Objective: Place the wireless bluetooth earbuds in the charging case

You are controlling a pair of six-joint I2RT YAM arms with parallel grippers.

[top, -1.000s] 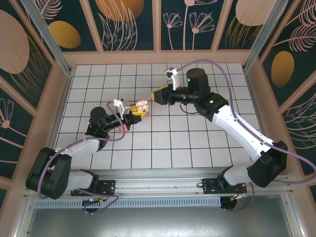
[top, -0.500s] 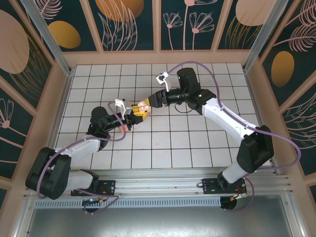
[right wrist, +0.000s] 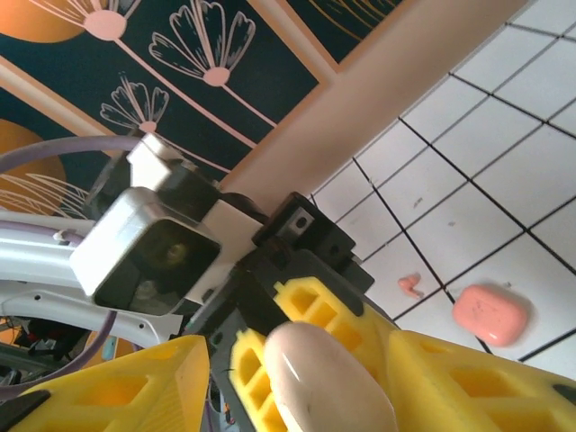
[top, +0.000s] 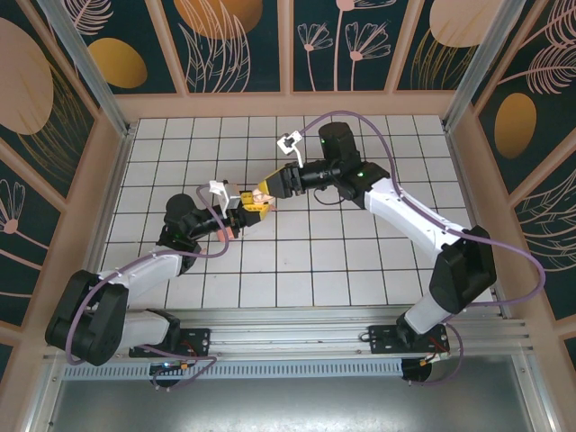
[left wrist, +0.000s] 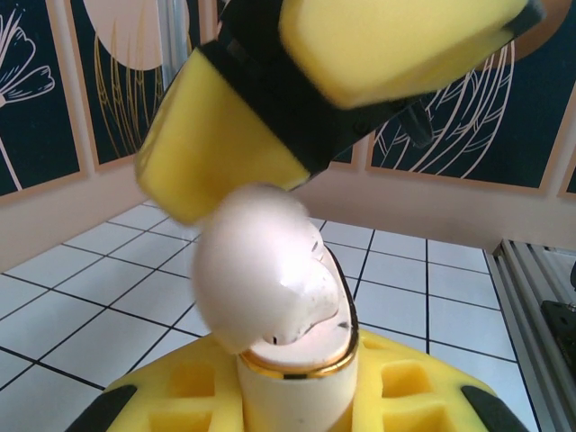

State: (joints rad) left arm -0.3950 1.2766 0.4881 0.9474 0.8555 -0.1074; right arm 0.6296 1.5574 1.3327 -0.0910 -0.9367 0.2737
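Note:
My left gripper (top: 247, 203) is shut on a cream oval case (left wrist: 292, 378) with a gold rim, held upright between its yellow pads. The case's rounded lid (left wrist: 256, 270) is hinged up. My right gripper (top: 268, 188) has come in from the right. Its jaws are open and straddle the lid (right wrist: 328, 378), and one yellow finger (left wrist: 225, 153) rests against the lid's top. The salmon-pink charging case (right wrist: 489, 314) lies closed on a white tile beyond the grippers. One small pink earbud (right wrist: 410, 286) lies on the tile just left of it.
White tiled floor (top: 360, 252) with beige walls and dark floral panels (top: 238, 45) around it. A metal rail (top: 297, 337) runs along the near edge by the arm bases. My left wrist camera (right wrist: 148, 247) sits close behind the held case.
My right arm has shifted its gripper slightly and turned it a little, close beside the held case's lid. The left arm has stayed put with its grip unchanged.

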